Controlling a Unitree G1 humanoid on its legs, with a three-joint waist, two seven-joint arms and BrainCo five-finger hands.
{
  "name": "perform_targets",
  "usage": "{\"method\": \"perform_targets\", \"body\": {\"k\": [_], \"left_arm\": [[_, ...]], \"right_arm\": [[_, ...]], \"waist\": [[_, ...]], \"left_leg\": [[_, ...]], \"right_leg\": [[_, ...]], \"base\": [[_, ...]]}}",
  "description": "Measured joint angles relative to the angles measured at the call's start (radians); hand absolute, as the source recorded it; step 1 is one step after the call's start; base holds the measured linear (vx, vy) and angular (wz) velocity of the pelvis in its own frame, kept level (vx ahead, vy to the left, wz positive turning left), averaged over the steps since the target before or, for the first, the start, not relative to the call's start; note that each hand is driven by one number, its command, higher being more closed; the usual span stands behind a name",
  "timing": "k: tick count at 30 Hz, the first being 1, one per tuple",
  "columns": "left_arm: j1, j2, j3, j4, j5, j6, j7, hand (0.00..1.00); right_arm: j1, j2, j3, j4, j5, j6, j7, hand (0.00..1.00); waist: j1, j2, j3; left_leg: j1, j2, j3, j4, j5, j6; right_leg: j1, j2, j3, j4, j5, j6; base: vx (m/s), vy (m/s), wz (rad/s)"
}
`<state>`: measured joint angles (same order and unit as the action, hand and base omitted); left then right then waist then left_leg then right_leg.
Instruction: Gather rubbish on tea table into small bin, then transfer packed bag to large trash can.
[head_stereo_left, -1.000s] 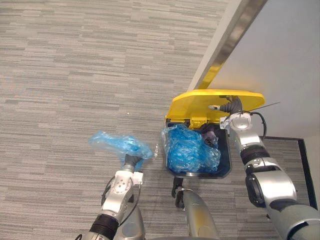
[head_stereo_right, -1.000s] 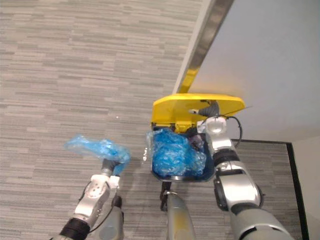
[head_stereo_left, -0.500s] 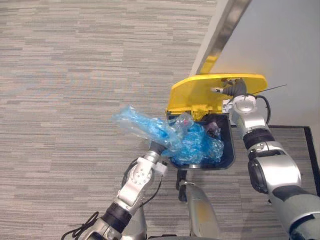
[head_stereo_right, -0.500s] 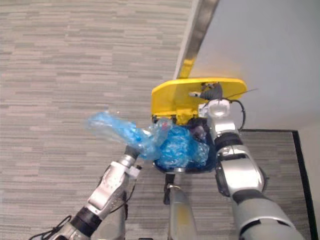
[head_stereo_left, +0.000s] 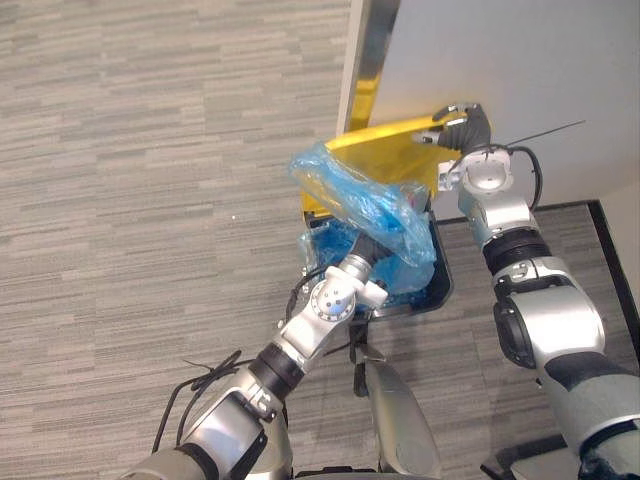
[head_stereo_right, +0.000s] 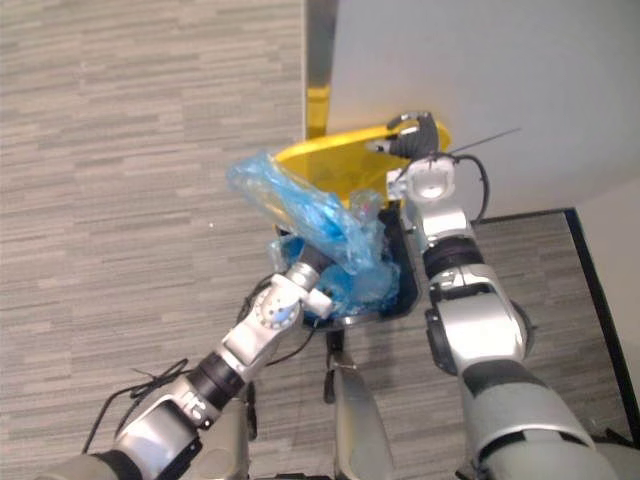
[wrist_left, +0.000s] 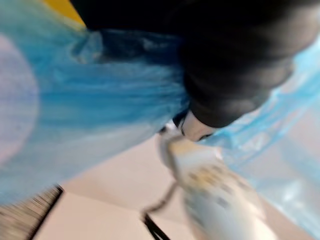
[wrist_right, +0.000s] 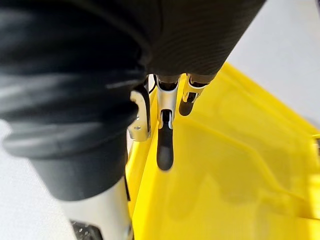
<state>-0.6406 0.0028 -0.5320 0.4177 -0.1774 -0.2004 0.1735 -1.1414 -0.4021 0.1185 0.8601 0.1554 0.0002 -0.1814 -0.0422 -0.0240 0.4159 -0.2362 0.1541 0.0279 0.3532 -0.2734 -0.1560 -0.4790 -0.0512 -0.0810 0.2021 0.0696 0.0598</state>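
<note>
A crumpled blue plastic bag (head_stereo_left: 350, 200) hangs above the mouth of the dark trash can (head_stereo_left: 441, 285), held up from below by my left hand (head_stereo_left: 366, 252), whose fingers are shut on its lower end. In the left wrist view the blue bag (wrist_left: 75, 100) spreads right past the hand's dark cover (wrist_left: 235, 65). The can's yellow lid (head_stereo_left: 385, 150) stands raised against the wall. My right hand (head_stereo_left: 458, 120) rests at the lid's top edge; its spread fingers (wrist_right: 165, 145) straddle that edge.
More blue plastic (head_stereo_left: 405, 275) lies inside the can. A light grey wall (head_stereo_left: 480, 50) with a metallic strip (head_stereo_left: 365, 60) rises directly behind it. Striped grey carpet (head_stereo_left: 150, 200) stretches to the left. A dark border line (head_stereo_left: 600, 230) runs on the floor at the right.
My left hand has carried the blue bag rightwards from over the carpet to above the can. My right hand stays on the lid. The camera has shifted too.
</note>
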Motion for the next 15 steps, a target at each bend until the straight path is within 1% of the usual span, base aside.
{"method": "perform_targets", "body": {"k": [2, 3, 5, 8, 9, 11, 13, 15], "left_arm": [[-0.036, 0.001, 0.021, 0.06, 0.008, 0.013, 0.002, 1.0], [-0.065, 0.001, 0.033, 0.101, 0.019, 0.019, 0.003, 1.0], [-0.109, 0.0, 0.04, 0.162, 0.029, 0.035, 0.003, 1.0], [-0.154, 0.0, 0.045, 0.24, 0.063, 0.051, 0.003, 1.0], [-0.177, 0.001, 0.053, 0.285, 0.08, 0.062, 0.002, 1.0], [-0.207, 0.001, 0.064, 0.352, 0.11, 0.083, 0.001, 1.0], [-0.236, 0.001, 0.065, 0.407, 0.142, 0.099, -0.001, 1.0], [-0.264, -0.004, 0.064, 0.442, 0.179, 0.105, -0.003, 1.0]], "right_arm": [[0.001, 0.002, 0.014, -0.044, 0.0, -0.002, 0.0, 0.0], [0.001, 0.004, 0.023, -0.071, 0.0, -0.005, 0.0, 0.0], [0.004, 0.006, 0.036, -0.109, 0.0, -0.025, -0.004, 0.0], [0.01, 0.007, 0.043, -0.179, -0.001, -0.042, -0.02, 0.0], [0.018, 0.009, 0.045, -0.209, -0.001, -0.053, -0.022, 0.0], [0.027, 0.009, 0.05, -0.255, -0.001, -0.069, -0.024, 0.0], [0.037, 0.009, 0.051, -0.295, 0.0, -0.075, -0.029, 0.0], [0.066, 0.009, 0.05, -0.348, 0.0, -0.089, -0.036, 0.0]], "waist": [[-0.015, -0.002, 0.013], [-0.022, -0.008, 0.023], [-0.037, -0.013, 0.046], [-0.052, -0.017, 0.048], [-0.058, -0.025, 0.053], [-0.068, -0.033, 0.058], [-0.069, -0.043, 0.064], [-0.071, -0.045, 0.065]], "left_leg": [[-0.007, 0.002, 0.002, -0.001, 0.003, -0.004], [-0.009, 0.002, 0.008, -0.001, 0.003, -0.004], [-0.01, 0.003, 0.01, -0.002, 0.004, -0.004], [-0.044, 0.002, 0.015, -0.004, 0.004, -0.004], [-0.052, 0.001, 0.018, -0.005, 0.005, -0.003], [-0.075, 0.006, 0.017, -0.005, 0.009, -0.009], [-0.09, 0.013, 0.016, -0.003, 0.009, -0.01], [-0.114, 0.02, 0.015, 0.0, 0.01, -0.013]], "right_leg": [[-0.009, 0.001, 0.0, 0.001, 0.007, 0.002], [-0.013, 0.0, 0.001, 0.001, 0.008, 0.002], [-0.015, 0.001, 0.003, 0.0, 0.008, 0.001], [-0.052, 0.001, 0.008, 0.0, 0.008, 0.001], [-0.066, 0.001, 0.012, 0.001, 0.011, -0.001], [-0.087, 0.003, 0.009, 0.002, 0.017, -0.003], [-0.102, 0.008, 0.008, 0.002, 0.018, -0.005], [-0.12, 0.011, 0.002, 0.002, 0.017, -0.004]], "base": [[0.05, -0.012, -0.04], [0.05, -0.002, -0.09], [0.04, -0.003, -0.05], [0.02, -0.016, -0.02], [0.02, -0.023, -0.05], [0.03, -0.036, -0.02], [0.03, -0.059, 0.02], [0.02, -0.051, 0.07]]}}
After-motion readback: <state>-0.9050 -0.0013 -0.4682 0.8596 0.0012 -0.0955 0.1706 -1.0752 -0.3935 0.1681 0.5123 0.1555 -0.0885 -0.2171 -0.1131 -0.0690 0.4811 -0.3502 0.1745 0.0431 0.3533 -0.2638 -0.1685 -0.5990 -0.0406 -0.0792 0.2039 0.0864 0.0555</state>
